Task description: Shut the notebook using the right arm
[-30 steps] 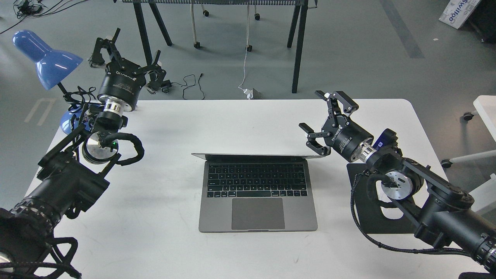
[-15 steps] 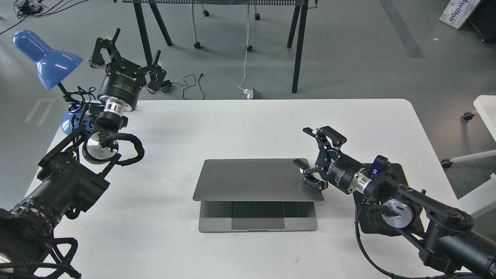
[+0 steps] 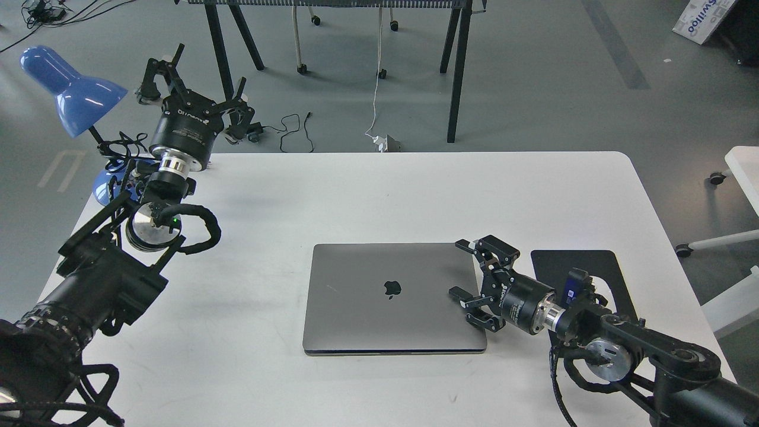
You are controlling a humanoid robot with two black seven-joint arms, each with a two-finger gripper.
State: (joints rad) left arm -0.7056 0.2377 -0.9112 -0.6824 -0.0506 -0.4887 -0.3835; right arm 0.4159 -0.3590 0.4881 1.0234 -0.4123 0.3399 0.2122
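Observation:
The space-grey notebook (image 3: 379, 296) lies shut and flat on the white table (image 3: 385, 190), lid down, dark apple logo facing up. My right gripper (image 3: 465, 276) is open, its fingers spread over the lid's right edge, resting on or just above it. My right arm (image 3: 599, 338) comes in from the lower right with its silver wrist ring and small blue part. My left gripper (image 3: 193, 80) is open and empty, held high beyond the table's far left corner.
A flat black mouse pad (image 3: 578, 267) lies right of the notebook, partly under my right arm. A blue desk lamp (image 3: 71, 89) stands at the table's far left. Black table legs and cables are on the floor beyond.
My right gripper moved down and toward me, pushing the lid from upright through half-closed to fully shut on the base. The left arm has not moved.

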